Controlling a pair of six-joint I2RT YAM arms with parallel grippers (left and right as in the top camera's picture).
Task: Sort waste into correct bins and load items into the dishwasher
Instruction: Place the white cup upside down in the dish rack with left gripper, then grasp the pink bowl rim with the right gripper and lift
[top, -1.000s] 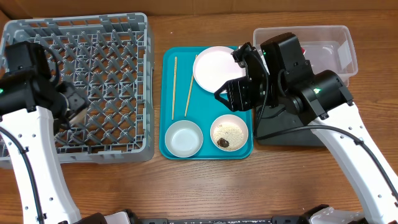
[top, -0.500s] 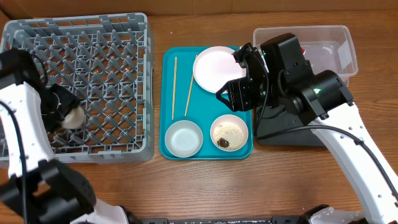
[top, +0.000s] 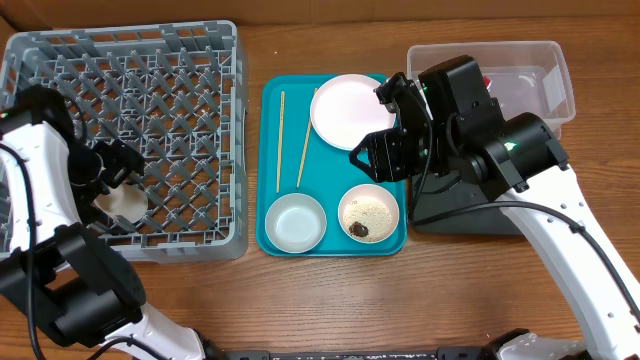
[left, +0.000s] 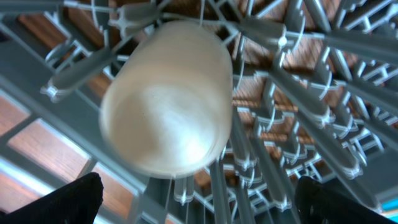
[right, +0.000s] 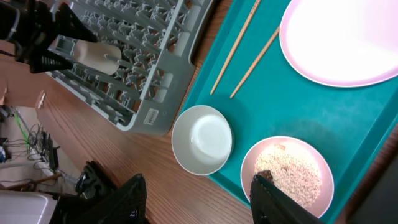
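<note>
Sitting among pegs of rack (top: 160, 90), cup (left: 165, 99) looks light, rigid, slick; grab across body. L claw (left: 208, 202) wide, empty; R claw (right: 199, 186) part-open, empty.

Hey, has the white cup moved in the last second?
Yes. In the overhead view the white cup has shifted down toward the grey rack's lower wall, near its middle. The left gripper, now open, has let go of it.

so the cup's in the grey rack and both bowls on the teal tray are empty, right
Not both. The overhead view shows one bowl holding rice and a brown scrap; only the other bowl is empty. The cup is in the grey rack, and both bowls are on the teal tray.
</note>
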